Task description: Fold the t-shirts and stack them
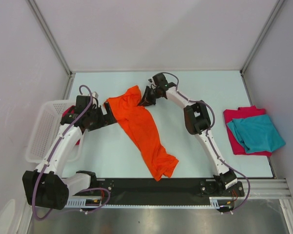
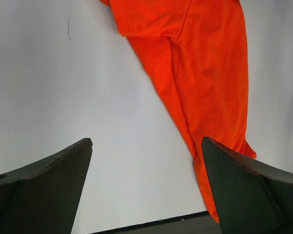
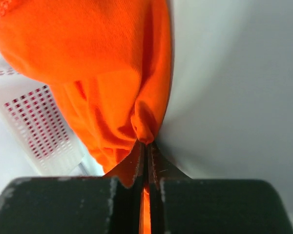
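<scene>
step: spreading the orange t-shirt (image 1: 141, 129) out mid-table (image 1: 200, 161) | right gripper (image 3: 145, 144) pinched onto its far edge | left gripper (image 2: 146, 146) wide, empty | next: left probably grabs the corner beside it

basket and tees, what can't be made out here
Top external: the left arm covers most of the red cloth in the white basket.
Top external: the teal t-shirt hides most of the crimson t-shirt under it.
Left wrist: the top edge cuts off the orange t-shirt.

Lab test cell: bare white walls (image 1: 151, 34), aluminium-framed table (image 1: 107, 156).
</scene>
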{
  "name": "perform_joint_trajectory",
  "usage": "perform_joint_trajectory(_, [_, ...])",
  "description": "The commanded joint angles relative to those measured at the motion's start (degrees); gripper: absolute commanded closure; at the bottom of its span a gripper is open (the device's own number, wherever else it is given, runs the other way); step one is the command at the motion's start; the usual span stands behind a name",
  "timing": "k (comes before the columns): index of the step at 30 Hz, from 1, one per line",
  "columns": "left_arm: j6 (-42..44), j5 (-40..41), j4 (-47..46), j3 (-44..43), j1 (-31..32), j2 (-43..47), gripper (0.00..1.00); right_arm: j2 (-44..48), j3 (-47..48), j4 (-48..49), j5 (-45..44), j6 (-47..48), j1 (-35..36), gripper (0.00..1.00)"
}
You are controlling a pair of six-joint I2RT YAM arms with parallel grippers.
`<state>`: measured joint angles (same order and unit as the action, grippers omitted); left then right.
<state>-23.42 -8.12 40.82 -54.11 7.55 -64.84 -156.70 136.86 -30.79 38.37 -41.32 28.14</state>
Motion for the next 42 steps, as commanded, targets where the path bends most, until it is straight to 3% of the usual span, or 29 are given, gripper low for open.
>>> perform_joint_trajectory(1, [1.09, 0.21, -0.83, 0.14, 0.09, 1.29, 0.0, 4.39, -0.55, -3.66, -17.58, 5.02, -0.8, 1.0])
perform_joint_trajectory(6, [1.36, 0.12, -0.3, -0.03, -0.26, 2.08, 0.0, 2.54, 3.76, -9.1, -28.33, 5.29, -4.4, 1.0])
perform_joint_trajectory(13, [1.89, -0.14, 0.31, 0.32, -0.78, 2.79, 0.0, 4.83, 1.66, -10.61, -41.44, 4.14, -9.15, 1.0])
perform_joint_trajectory(18, [1.8, -0.58, 0.23, -0.03, -0.87, 2.53, 0.0, 1.93, 6.22, -10.35, -34.87, 5.28, -11.53, 1.0])
perform_joint_trajectory(21, [1.62, -0.93, -0.12, 0.05, -0.87, 2.35, 0.0, 1.84, 5.8, -9.91, -28.89, 6.42, -12.32, 0.88])
perform_joint_trajectory(23, [1.62, -1.37, -0.39, 0.05, -0.87, 2.26, 0.0, 4.38, 2.47, -8.51, -27.74, 7.13, -12.15, 0.7])
perform_joint_trajectory(24, [1.62, -1.55, -0.39, 0.23, -0.87, 2.35, 0.0, 5.35, 1.14, -8.07, -27.82, 7.48, -12.14, 0.66])
perform_joint_trajectory(32, [1.36, -3.3, -1.7, 1.37, -0.87, 2.96, 0.0, 15.8, -3.17, -8.32, -33.36, 10.65, -12.5, 0.57])
perform_joint_trajectory(35, [1.1, -3.83, -2.06, 1.9, -0.87, 3.58, 0.0, 20.8, -9.65, -9.91, -34.32, 10.91, -11.71, 0.59])
perform_joint_trajectory(40, [0.83, -5.49, -3.46, 3.83, -0.87, 4.28, 0.0, 41.81, -40.54, -1.04, -36.18, 10.83, -8.81, 0.58])
perform_joint_trajectory(42, [0.39, -6.38, -4.25, 4.71, -0.87, 4.54, 0.0, 46.2, -46.48, -0.77, -35.3, 9.51, -7.67, 0.58])
